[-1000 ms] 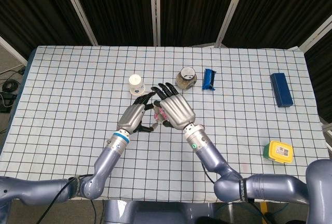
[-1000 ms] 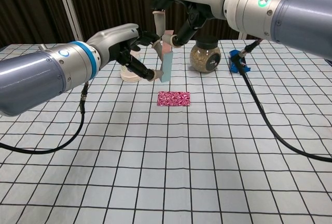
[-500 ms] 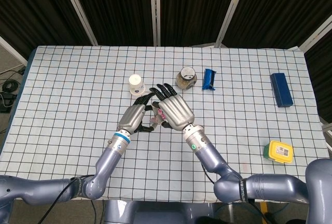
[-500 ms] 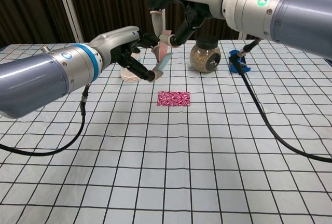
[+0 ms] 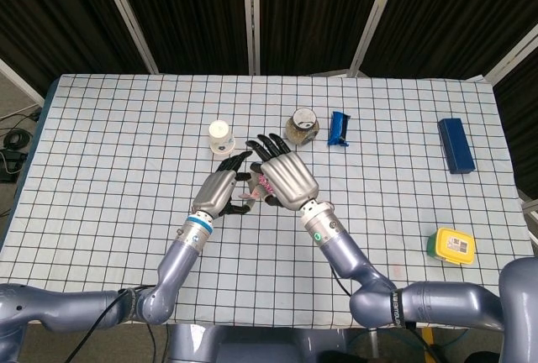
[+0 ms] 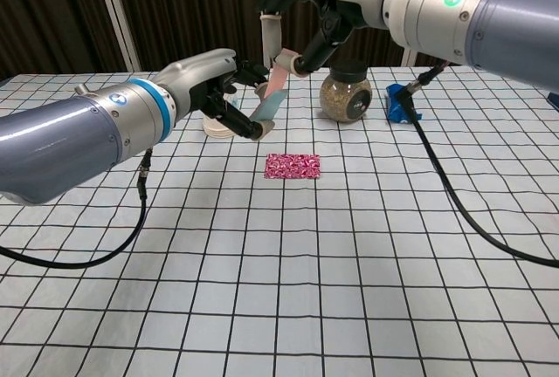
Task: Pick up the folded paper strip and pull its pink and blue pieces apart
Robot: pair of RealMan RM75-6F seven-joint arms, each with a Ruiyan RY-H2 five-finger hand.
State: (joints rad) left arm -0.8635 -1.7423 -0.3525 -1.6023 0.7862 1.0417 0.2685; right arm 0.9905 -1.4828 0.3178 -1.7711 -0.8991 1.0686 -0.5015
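From your head view, the right hand covers nearly all of the folded paper strip, leaving only a pink sliver showing, and it also hides part of the patterned pink card lying on the table. In the chest view, the left hand blocks most of the white cup. The label on the yellow-lidded container is too small to read.

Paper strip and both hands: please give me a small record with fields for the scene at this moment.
strip: paper strip held above the table, blue piece low, pink piece high
left hand: left hand pinches the blue end
right hand: right hand pinches the pink end
pieces: not clearly separated
below: pink patterned card flat on the table
behind: glass jar, white cup
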